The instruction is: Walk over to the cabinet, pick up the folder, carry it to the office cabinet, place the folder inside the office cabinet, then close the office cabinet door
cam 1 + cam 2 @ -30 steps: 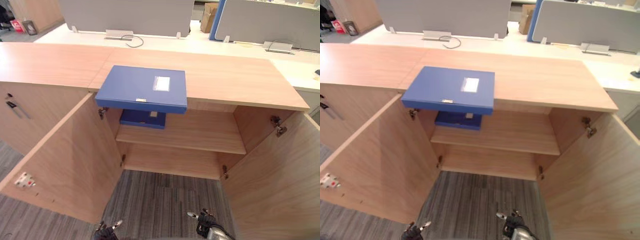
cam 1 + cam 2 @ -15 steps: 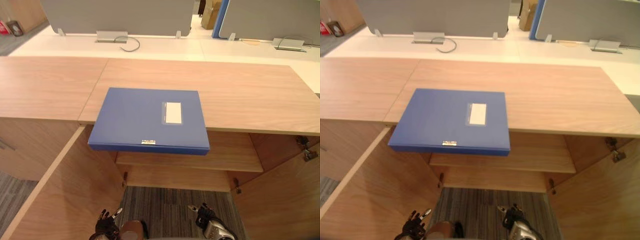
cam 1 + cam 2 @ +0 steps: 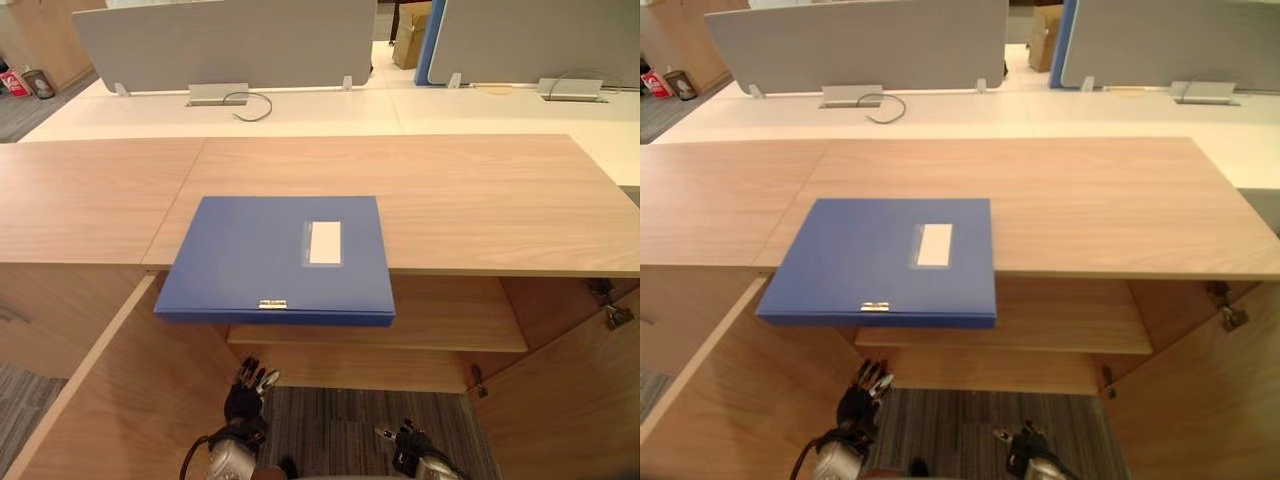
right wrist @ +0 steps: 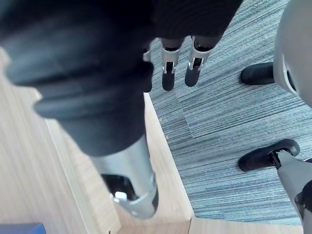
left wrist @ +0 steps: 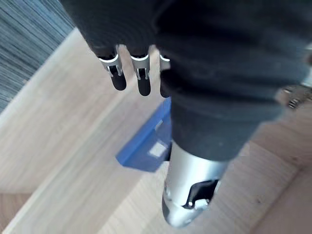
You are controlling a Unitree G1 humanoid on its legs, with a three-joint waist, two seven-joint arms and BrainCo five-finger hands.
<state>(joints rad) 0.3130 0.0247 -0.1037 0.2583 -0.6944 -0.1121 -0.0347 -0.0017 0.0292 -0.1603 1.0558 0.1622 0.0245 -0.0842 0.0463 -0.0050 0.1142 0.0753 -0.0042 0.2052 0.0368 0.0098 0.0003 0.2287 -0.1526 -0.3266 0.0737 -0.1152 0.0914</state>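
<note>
- The blue folder [image 3: 278, 258] lies flat on the wooden top of the office cabinet [image 3: 480, 200]. Its near edge sticks out over the open front.
- The left hand [image 3: 245, 398] is under this overhanging edge, near it but not touching, in front of the open cabinet. Its fingers [image 5: 143, 80] are straight and hold nothing.
- The right hand [image 3: 410, 458] is lower and more to the right, over the grey striped carpet [image 3: 340, 430], well apart from the folder. Its fingers [image 4: 168, 73] are loosely straight, also with nothing in them.
- On the folder's cover there is a white label [image 3: 324, 242] (its print is too small to read), and a small metal clasp [image 3: 272, 304] sits on the near edge.
- In the left wrist view a blue thing [image 5: 144, 144] with a pale patch lies on pale wood past the fingers; I cannot tell if it is the same folder.
- Both cabinet doors, the left door [image 3: 130, 400] and the right door [image 3: 570, 400], stand open, and a shelf [image 3: 450, 325] shows inside.
</note>
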